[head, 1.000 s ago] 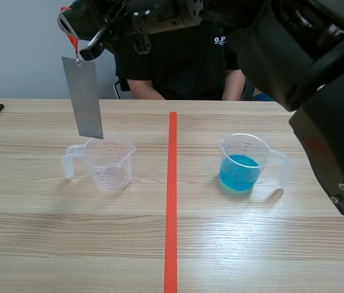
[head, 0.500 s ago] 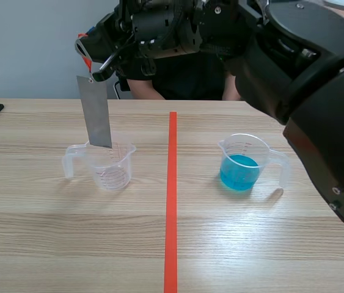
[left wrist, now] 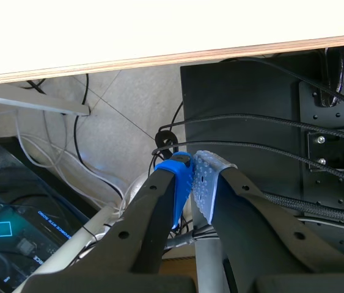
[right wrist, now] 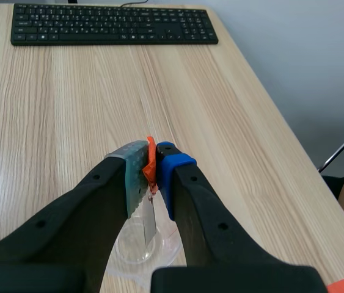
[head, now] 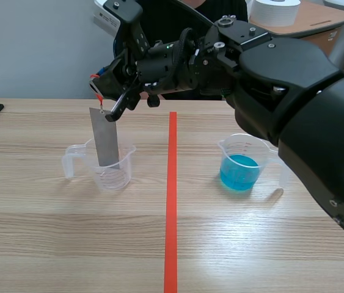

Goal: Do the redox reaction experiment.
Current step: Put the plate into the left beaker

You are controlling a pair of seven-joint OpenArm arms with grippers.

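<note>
Dangling by its orange tab [right wrist: 151, 156] from the clamped right pincer [head: 106, 101], the metal strip [head: 106, 139] seemed light, stiff, swing-prone inside the ten-o'clock cup [head: 118, 176]; left pincer [left wrist: 191, 178] was closed, empty.

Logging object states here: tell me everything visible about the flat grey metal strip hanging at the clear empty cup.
The flat grey metal strip is a thin, matt rectangle. It hangs nearly upright, slightly tilted, from an orange-red tag at its top, which the right gripper holds shut between its pads. Its lower end sits inside the empty clear plastic measuring cup left of the red tape line; whether it touches the cup cannot be told. The right wrist view shows it edge-on.
</note>
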